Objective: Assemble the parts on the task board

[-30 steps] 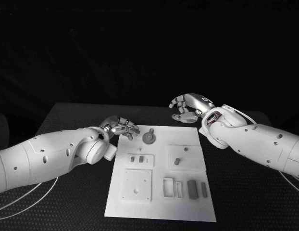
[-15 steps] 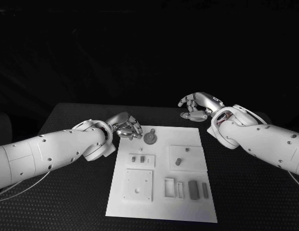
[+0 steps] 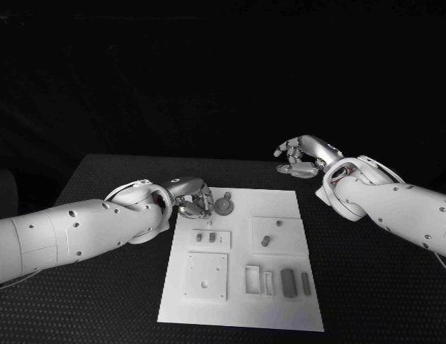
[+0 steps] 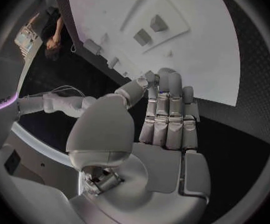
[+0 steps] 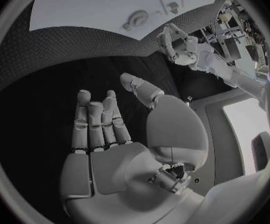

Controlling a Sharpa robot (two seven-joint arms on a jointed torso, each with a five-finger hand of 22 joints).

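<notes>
The white task board (image 3: 285, 319) lies in the middle of the black table. A round grey part (image 3: 224, 206) lies near its far left corner, small pegs (image 3: 211, 236) stand in a raised block, and dark bars (image 3: 288, 282) lie near the right edge. My left hand (image 3: 191, 197) hovers at the board's far left edge, just beside the round part, holding nothing. In the left wrist view its fingers (image 4: 169, 114) are bent, their tips over the board's edge. My right hand (image 3: 306, 159) floats beyond the board's far right corner; its palm (image 5: 110, 149) is bare, its fingers spread.
A square plate with holes (image 3: 206, 274) and a raised square with two pegs (image 3: 274, 233) sit on the board. The right wrist view shows the board (image 5: 79, 10), the round part (image 5: 137, 19) and my left hand (image 5: 172, 42). Black table surrounds the board.
The left hand has slid nearer to the round part at the board's far left edge. The right hand has drifted to the right, away from the board's far corner.
</notes>
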